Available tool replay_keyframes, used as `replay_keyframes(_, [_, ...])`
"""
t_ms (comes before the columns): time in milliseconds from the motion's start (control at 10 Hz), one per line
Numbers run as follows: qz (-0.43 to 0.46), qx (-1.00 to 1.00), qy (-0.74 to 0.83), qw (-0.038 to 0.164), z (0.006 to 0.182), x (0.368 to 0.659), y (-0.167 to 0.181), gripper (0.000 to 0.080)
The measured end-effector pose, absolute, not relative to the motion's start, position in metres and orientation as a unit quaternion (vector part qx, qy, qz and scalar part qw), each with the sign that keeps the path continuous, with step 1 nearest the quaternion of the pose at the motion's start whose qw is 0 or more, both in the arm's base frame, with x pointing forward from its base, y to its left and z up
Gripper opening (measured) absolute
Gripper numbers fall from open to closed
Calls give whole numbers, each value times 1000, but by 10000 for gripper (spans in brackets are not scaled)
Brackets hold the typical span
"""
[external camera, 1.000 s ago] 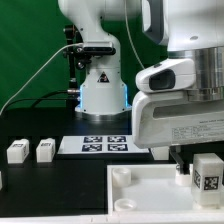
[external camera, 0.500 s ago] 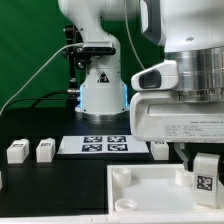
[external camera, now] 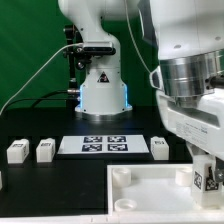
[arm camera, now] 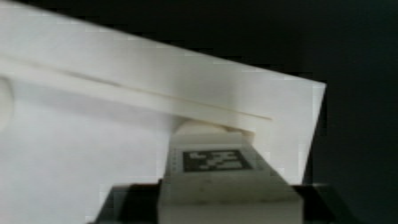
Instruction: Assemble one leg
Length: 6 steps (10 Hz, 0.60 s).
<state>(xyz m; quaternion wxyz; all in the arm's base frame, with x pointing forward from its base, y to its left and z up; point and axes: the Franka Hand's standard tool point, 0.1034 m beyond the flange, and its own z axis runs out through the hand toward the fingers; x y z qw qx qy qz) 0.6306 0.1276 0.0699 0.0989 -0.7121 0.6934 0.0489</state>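
My gripper (external camera: 204, 176) is shut on a leg (external camera: 201, 182), a small white block with a black-and-white marker. It holds the leg upright over the near right corner of the large white slab (external camera: 150, 200) on the exterior view's right. In the wrist view the leg (arm camera: 217, 165) sits between my dark fingers (arm camera: 128, 206), its end right at the slab (arm camera: 143, 100) near an edge; I cannot tell whether they touch. Three more legs lie on the black table: two on the exterior view's left (external camera: 16, 151) (external camera: 44, 150) and one (external camera: 160, 147) behind the slab.
The marker board (external camera: 97, 145) lies flat on the table in front of the robot base (external camera: 100, 90). A socket (external camera: 121, 176) shows at the slab's far corner on the exterior view's left. A green wall stands behind.
The wrist has turned and the gripper has stayed in about the same place with the leg. The loose legs have not moved.
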Motion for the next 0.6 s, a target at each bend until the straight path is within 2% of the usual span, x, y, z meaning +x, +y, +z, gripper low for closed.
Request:
replay_keyframes(300, [53, -700, 704, 105, 70, 631, 128, 296])
replay_keyframes(500, [41, -772, 625, 106, 72, 630, 131, 605])
replay_keyframes(600, [32, -825, 554, 109, 73, 629, 129, 638])
